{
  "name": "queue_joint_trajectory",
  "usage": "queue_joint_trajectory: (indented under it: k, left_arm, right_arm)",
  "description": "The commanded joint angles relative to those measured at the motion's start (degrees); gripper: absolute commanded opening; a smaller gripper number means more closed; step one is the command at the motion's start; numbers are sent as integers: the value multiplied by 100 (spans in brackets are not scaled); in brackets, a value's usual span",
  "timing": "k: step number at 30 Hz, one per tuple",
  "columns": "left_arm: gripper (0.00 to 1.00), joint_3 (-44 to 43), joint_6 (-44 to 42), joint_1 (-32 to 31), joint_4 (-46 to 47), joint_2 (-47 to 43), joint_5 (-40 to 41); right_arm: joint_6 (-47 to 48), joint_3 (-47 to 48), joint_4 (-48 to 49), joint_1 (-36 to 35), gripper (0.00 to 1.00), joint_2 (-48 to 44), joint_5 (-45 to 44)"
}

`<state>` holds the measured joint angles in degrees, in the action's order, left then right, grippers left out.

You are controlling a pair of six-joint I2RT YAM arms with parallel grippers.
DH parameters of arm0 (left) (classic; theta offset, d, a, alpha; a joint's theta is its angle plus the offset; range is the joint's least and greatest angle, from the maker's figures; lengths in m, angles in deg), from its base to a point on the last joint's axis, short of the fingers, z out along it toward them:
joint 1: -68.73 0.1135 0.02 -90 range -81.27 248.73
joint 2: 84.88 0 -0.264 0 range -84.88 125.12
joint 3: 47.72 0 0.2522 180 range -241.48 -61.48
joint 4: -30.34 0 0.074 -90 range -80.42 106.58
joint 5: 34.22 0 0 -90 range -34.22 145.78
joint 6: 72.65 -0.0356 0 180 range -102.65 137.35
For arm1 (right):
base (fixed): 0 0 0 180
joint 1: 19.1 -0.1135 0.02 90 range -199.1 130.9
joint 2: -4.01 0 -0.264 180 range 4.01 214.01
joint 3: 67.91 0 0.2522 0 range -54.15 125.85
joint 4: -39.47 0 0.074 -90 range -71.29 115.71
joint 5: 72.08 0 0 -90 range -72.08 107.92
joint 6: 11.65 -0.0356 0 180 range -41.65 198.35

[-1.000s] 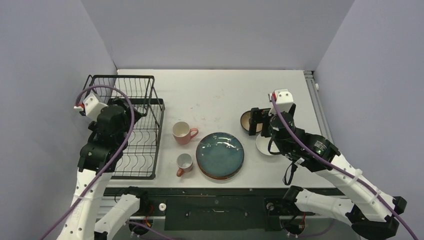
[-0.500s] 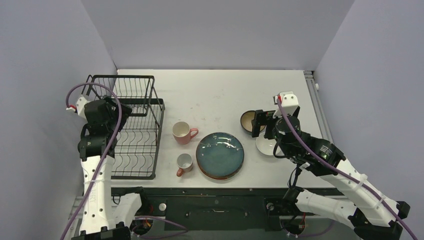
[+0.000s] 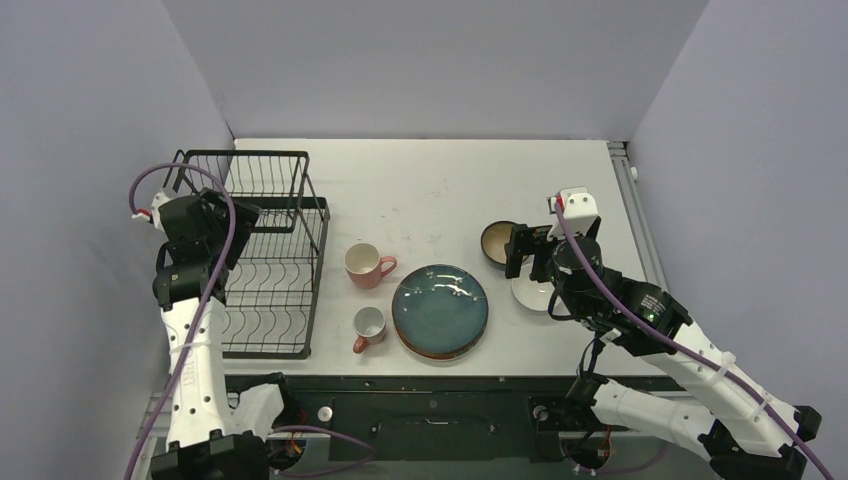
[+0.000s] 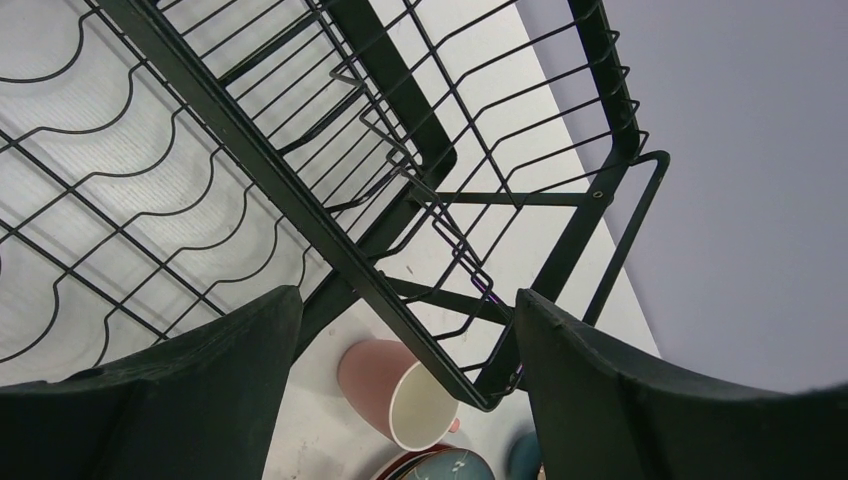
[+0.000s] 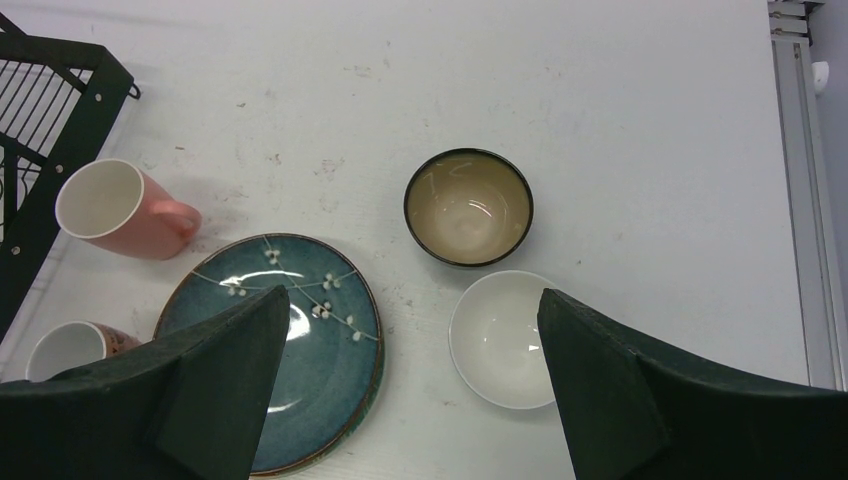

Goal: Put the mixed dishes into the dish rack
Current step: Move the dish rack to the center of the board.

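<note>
1. The left gripper is hovering at the left side of the dish rack. Its fingers are standing wide apart and gripping nothing. In the left wrist view, the rack's black wires, the pink mug and the edge of the teal plate are showing beyond the gap.
2. The right gripper is hanging above the right half of the table. Its jaws are also spread wide and holding nothing. In its wrist view it is looking down on the plate and the two bowls.
3. The dish rack is sitting at the left edge of the table, with its taller wire section at the far end and its flat slotted tray reaching toward the arms.
4. The pink mug is standing upright on the table just right of the rack, with its handle pointing right.
5. The white orange-handled mug is standing nearer the arms than the pink one, with its handle pointing toward the near left.
6. The dark teal plate is lying flat just right of both mugs, and a red-orange rim is peeking out under its near edge.
7. The brown bowl is sitting open side up to the right of the plate.
8. The small white bowl is sitting just beside the brown one on its near side. From above, the right arm is partly covering it.
</note>
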<state>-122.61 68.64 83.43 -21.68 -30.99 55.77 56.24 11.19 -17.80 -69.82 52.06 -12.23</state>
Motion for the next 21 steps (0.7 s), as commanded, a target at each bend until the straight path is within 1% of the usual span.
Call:
queue_joint_trajectory:
  k: [1, 9, 13, 18, 19, 21]
  left_arm:
    - [74, 26, 20, 57, 424, 121, -279]
    - [65, 16, -81, 57, 540, 334, -305]
    - [58, 8, -105, 51, 627, 413, -300]
    - [45, -20, -187, 51, 732, 526, -289]
    - [40, -26, -197, 53, 741, 530, -285]
    - [35, -44, -224, 55, 771, 553, -280]
  right_arm:
    - [49, -46, 158, -33, 89, -87, -22]
    - [48, -69, 151, -35, 89, -94, -26]
    - [40, -69, 148, -34, 89, -85, -10]
    - [41, -90, 149, -32, 89, -68, -3]
    - [45, -95, 154, -34, 89, -68, -11]
    - [47, -119, 164, -34, 89, -72, -16]
